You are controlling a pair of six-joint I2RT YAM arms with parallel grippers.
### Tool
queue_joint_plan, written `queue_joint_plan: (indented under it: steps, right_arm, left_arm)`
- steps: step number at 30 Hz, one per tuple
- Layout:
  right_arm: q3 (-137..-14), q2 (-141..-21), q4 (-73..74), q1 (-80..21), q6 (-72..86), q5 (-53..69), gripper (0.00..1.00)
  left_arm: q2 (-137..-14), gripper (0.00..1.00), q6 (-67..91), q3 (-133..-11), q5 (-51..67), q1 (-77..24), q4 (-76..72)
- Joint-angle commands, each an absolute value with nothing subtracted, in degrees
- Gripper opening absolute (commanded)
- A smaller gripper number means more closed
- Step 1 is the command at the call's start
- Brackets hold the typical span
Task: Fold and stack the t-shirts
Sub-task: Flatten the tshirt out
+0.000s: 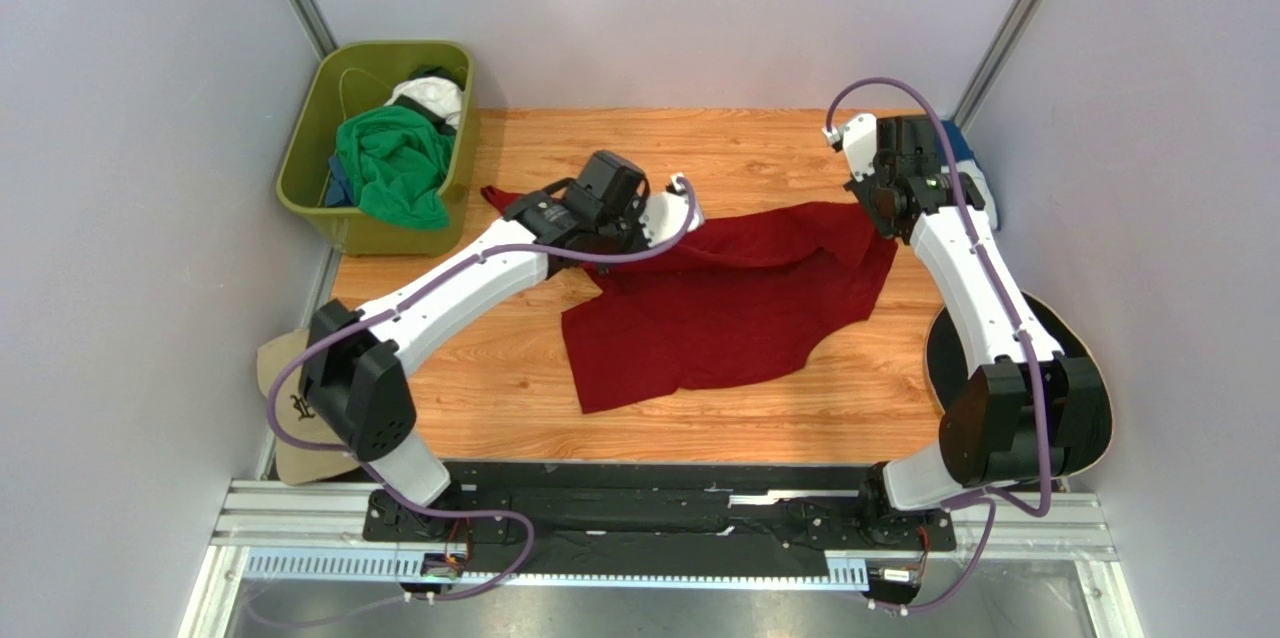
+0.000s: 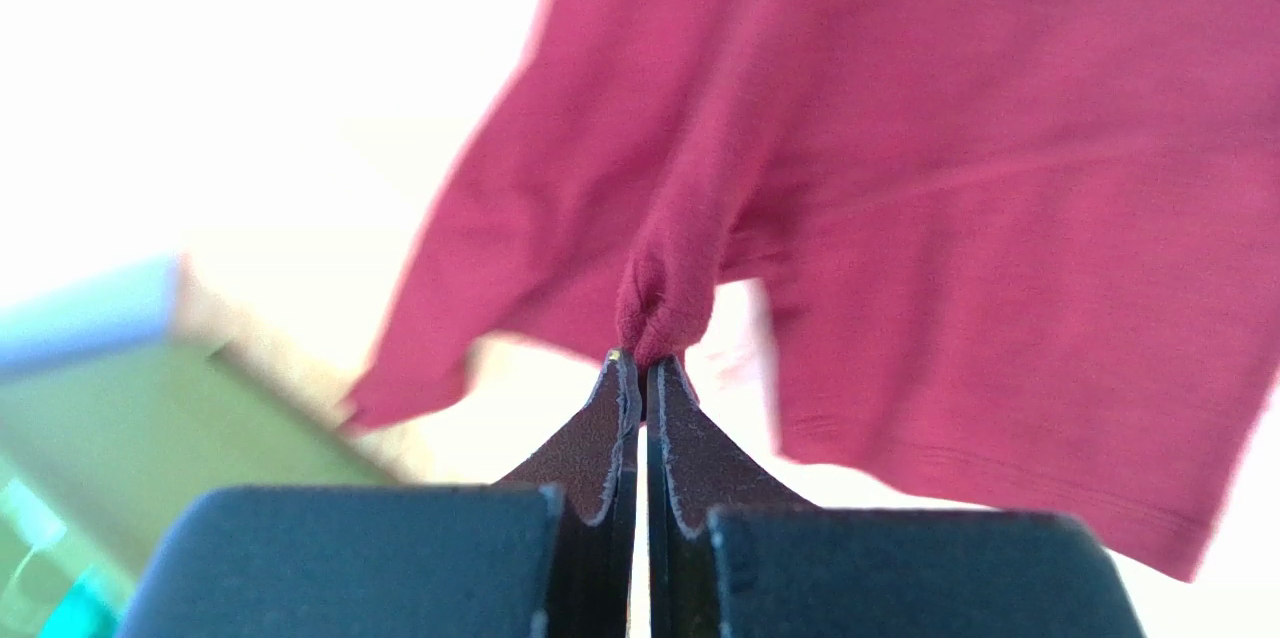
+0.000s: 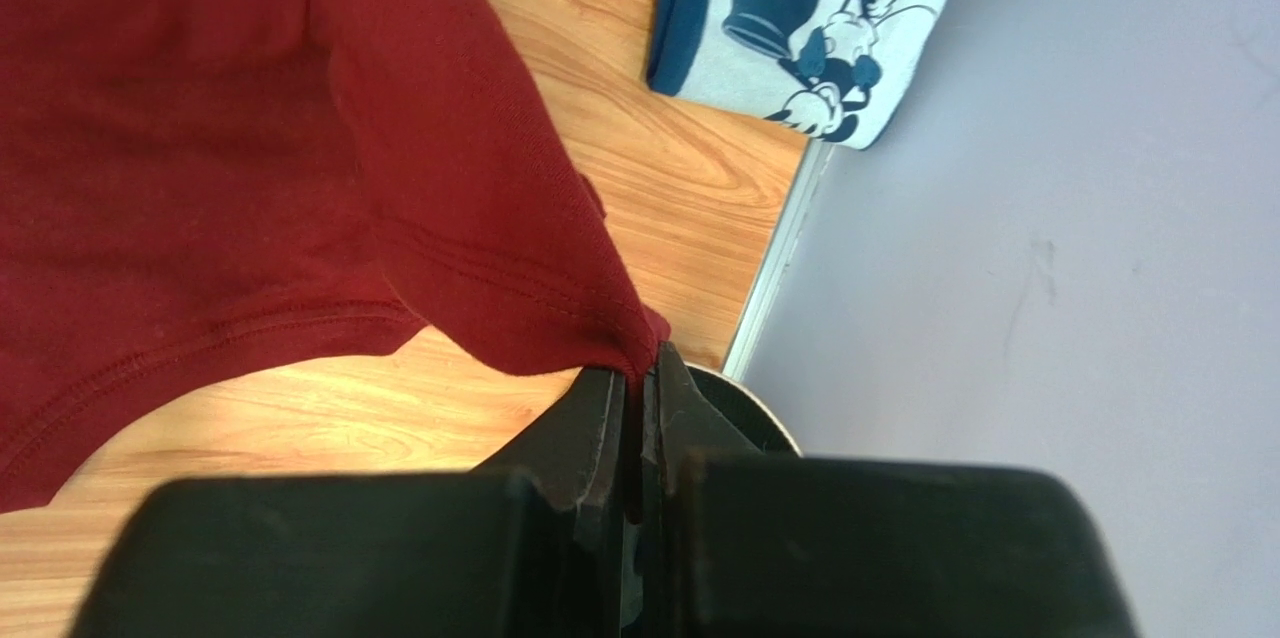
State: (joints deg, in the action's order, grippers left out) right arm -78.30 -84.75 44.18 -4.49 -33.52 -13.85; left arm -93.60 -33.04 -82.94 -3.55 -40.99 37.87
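Here, left gripper (image 2: 643, 365) pinching a bunched fold of dark red t-shirt (image 1: 706, 316), right gripper (image 3: 639, 376) pinching its opposite hem.

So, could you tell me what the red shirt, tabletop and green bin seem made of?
Red shirt: soft matte knit cloth, perhaps cotton; it drapes, with stitched hems. Tabletop: wood or wood-look laminate, grain visible, slight sheen. Green bin: probably rigid plastic, smooth walls.

1. The dark red t-shirt (image 1: 721, 301) is plain, one even colour.
2. The navy-blue t-shirt (image 3: 812, 8) bears a pale panel with a dark cartoon print.
3. The green t-shirt (image 1: 394, 170) is bright green.
4. The bin (image 1: 304, 166) is olive green.
5. The table (image 1: 751, 143) shows orange-brown wood grain.
6. The cap (image 1: 286, 368) is tan; the hat (image 1: 942, 358) is black.
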Motion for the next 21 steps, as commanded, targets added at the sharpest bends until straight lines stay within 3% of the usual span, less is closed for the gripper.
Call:
queue_joint_plan:
  steps: [1, 8, 13, 21]
  right_arm:
    - [-85.2, -82.3, 46.1, -4.7, -34.2, -15.5, 0.0]
    - [-98.4, -81.3, 47.6, -4.8, -32.8, -15.0, 0.0]
    - [-107.4, -83.8, 54.9, -4.8, -30.8, -11.3, 0.0]
    - [-106.8, -76.0, 57.6, -4.8, -31.5, -7.6, 0.0]
  left_arm:
    - [-85.9, 0.0, -30.7, -82.8, -10.2, -34.6, 31.4]
    - [-71.5, 0.0, -29.8, -87.2, -12.0, -24.1, 26.0]
    - [-71.1, 0.0, -33.0, -95.3, -14.2, -23.7, 30.3]
    - [-66.1, 0.0, -32.7, -95.3, -13.4, -23.7, 32.6]
